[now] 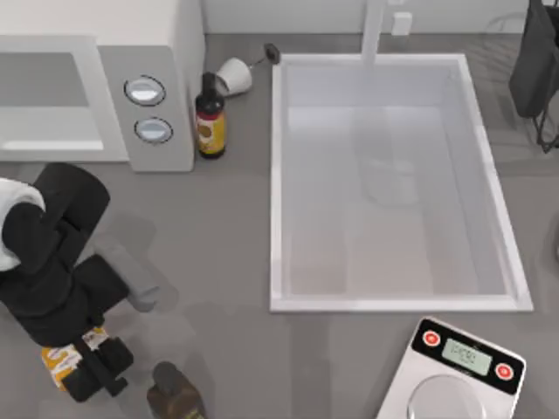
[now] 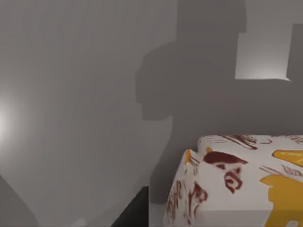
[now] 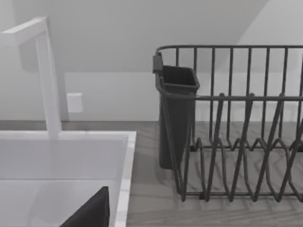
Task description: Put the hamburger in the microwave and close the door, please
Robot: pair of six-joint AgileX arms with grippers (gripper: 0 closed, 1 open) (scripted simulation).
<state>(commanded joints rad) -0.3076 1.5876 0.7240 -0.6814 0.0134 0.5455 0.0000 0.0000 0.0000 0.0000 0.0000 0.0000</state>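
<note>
Left arm: black, at the near left of the table, reaching down toward the near edge.
Left gripper point(image 1: 94, 367): low at the near left corner, right at the hamburger; whether its fingers are spread or pinching the bundle cannot be told.
Hamburger point(image 1: 63, 358): at the near left, mostly covered by the left gripper, an orange and white corner showing; the left wrist view shows its white paper point(image 2: 241, 182) with yellow-orange patches and dark red print, close to the camera.
Microwave point(image 1: 96, 83): far left of the table, white, with two round silver dials point(image 1: 145, 90) on its right panel; its wide cavity looks bare inside.
Door: cannot be told from these views.
Sink point(image 1: 279, 175): white rectangular basin, right of the microwave, nothing lying in it; a white faucet point(image 1: 374, 35) stands at its far edge.
Brown bottle point(image 1: 210, 118): upright, just right of the microwave.
White cup point(image 1: 232, 77): tipped on its side, beyond that bottle.
Second dark bottle point(image 1: 175, 394): at the near edge, just right of the left gripper.
Scale point(image 1: 454, 375): silver with red buttons, near right.
Dish rack point(image 3: 236, 123): dark wire, far right, with a dark caddy point(image 3: 176, 118) on its side.
Right arm: out of the top view, on the near side of the dish rack and facing it.
</note>
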